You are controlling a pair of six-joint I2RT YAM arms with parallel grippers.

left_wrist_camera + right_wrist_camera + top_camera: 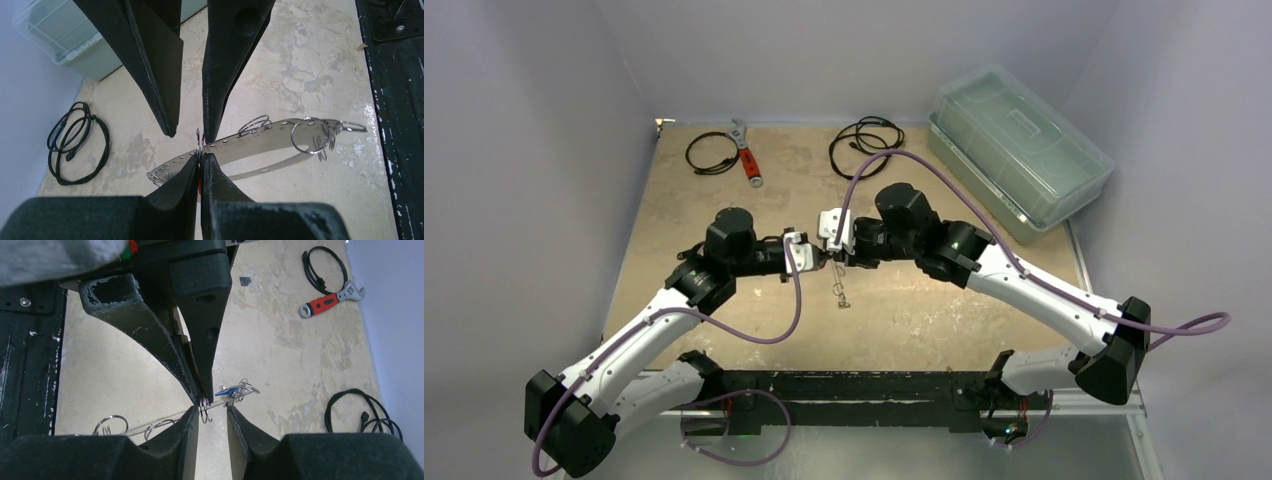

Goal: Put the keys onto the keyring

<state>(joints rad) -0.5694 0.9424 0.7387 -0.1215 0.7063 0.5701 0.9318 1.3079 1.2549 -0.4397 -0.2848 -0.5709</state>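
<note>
Near the middle of the overhead view, the two arms meet tip to tip over the table [724, 205]. At that meeting point the left gripper [200, 159] is pressed together, pinching the keyring [199, 141], a single small wire ring standing on edge at its tips. A sliver of red shows between its fingers, too hidden to name. The right gripper [212, 412] is spread, one finger on either side of that ring and both closing on it.

Just right of the ring in the right wrist view is one blue key [226, 390]. Its long axis runs nearly level across the frame and rises slightly to the right, where it meets a tangle of wire rings [243, 387].

One perforated metal strip [270, 136] runs from lower left to upper right in the left wrist view.

Along the top of the overhead view are two black cable coils [867, 140], one wrench [746, 152] and one lidded plastic box [1019, 150].
</note>
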